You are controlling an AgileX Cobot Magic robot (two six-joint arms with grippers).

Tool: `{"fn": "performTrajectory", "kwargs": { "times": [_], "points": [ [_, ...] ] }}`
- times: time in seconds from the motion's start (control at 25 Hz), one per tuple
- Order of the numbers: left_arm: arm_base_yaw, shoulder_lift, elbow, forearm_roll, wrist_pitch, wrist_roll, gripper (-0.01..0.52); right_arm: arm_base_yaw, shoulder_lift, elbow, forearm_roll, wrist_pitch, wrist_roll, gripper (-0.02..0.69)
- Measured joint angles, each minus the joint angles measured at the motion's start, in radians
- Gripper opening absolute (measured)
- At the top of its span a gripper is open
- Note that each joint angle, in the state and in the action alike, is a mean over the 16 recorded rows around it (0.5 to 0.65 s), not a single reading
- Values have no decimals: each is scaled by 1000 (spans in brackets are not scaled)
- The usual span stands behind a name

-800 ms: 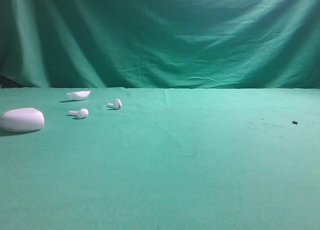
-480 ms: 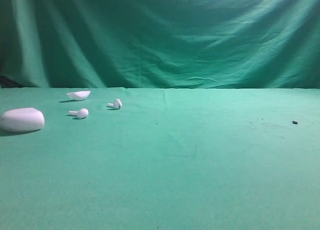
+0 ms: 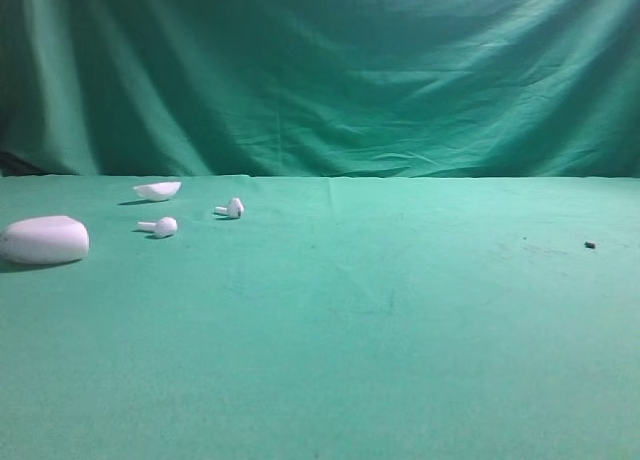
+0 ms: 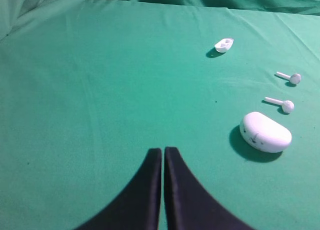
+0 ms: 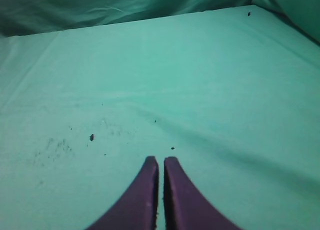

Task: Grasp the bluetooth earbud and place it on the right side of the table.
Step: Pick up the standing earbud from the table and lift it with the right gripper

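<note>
Two small white earbuds lie on the green table (image 3: 400,360) at the left. One bluetooth earbud (image 3: 160,226) (image 4: 281,104) rests nearer the case, its look-alike (image 3: 231,209) (image 4: 290,77) a little farther back. Neither arm shows in the exterior high view. In the left wrist view my left gripper (image 4: 163,151) is shut and empty, well short of the buds, which lie to its upper right. My right gripper (image 5: 161,160) is shut and empty over bare cloth; no earbud shows in the right wrist view.
A large white oval case (image 3: 44,240) (image 4: 265,132) sits at the far left. A shallow white shell (image 3: 158,190) (image 4: 223,44) lies behind the buds. A small dark speck (image 3: 590,245) marks the cloth at the right. Green drape hangs behind.
</note>
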Motion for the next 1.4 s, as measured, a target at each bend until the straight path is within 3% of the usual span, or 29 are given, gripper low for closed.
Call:
{"fn": "performTrajectory", "kwargs": {
  "times": [0.32,0.48,1.04,1.4],
  "points": [
    [0,0,0,0,0,0,0,0,4,-15,95,-231,48,0],
    [0,0,0,0,0,0,0,0,44,-77,98,-268,54,0],
    [0,0,0,0,0,0,0,18,557,-479,13,97,-16,0],
    [0,0,0,0,0,0,0,195,999,-778,8,322,-197,0]
  ]
}}
